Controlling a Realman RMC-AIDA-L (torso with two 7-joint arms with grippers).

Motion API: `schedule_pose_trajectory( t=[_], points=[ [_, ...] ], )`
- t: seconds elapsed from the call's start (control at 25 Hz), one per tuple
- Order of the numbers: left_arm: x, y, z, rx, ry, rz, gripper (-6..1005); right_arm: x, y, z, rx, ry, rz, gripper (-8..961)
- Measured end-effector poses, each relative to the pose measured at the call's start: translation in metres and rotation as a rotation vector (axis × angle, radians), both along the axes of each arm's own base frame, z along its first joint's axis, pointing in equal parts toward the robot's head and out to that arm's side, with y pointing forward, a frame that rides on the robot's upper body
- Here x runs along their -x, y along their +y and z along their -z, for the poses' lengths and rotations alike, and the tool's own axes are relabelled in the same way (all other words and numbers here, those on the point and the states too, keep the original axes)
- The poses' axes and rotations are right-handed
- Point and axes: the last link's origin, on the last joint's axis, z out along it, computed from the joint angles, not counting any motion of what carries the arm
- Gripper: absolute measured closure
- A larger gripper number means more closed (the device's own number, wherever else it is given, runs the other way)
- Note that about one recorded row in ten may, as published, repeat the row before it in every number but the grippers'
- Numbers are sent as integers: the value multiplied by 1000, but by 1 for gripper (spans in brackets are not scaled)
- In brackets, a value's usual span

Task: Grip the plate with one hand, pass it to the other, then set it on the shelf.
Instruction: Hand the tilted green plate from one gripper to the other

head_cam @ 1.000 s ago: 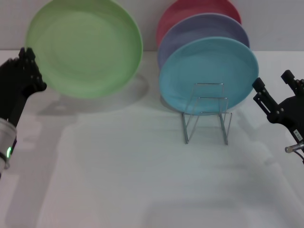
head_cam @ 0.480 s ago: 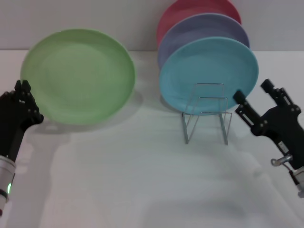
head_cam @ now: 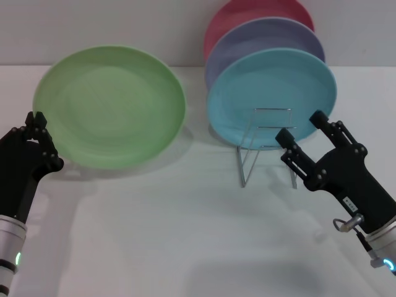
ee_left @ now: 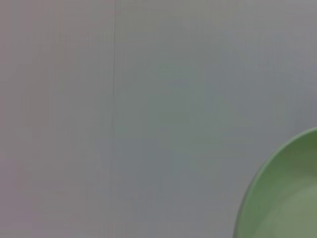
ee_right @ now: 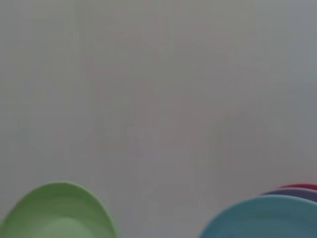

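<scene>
- The left hand (head_cam: pixel 38 139) grips the light green plate (head_cam: pixel 110 105) at its lower left rim, fingers closed on the edge, and holds it up over the left side of the white tabletop (head_cam: pixel 185 235).
- The right hand (head_cam: pixel 304 139) is in front of the wire plate rack (head_cam: pixel 269 145), its two fingers spread apart and empty, well apart from the green plate.
- Judged step: the first grip is made and the pass to the other hand has not begun.
- The next move seems to call for bringing plate and right hand together, so the open fingers can close on a free stretch of rim away from the left hand.
- The plate stands nearly upright with its hollow face toward the head camera; being round, it has no long axis.
- The rack's front loops are bare; a turquoise plate (head_cam: pixel 272 93), a lavender plate (head_cam: pixel 260 37) and a pink plate (head_cam: pixel 247 15) stand behind them.
</scene>
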Motion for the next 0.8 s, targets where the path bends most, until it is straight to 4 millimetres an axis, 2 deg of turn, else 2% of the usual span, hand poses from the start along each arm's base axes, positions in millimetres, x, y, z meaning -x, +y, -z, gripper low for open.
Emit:
schedule_pose_trajectory(
  t=[0.36,0.8],
  points=[
    [0,0,2,8,1,0,969,9,3,-1,2,10,-54,173],
    [4,-4,6,-15,0,-37,969,43,25,24,137,-29,-145,173]
  ],
)
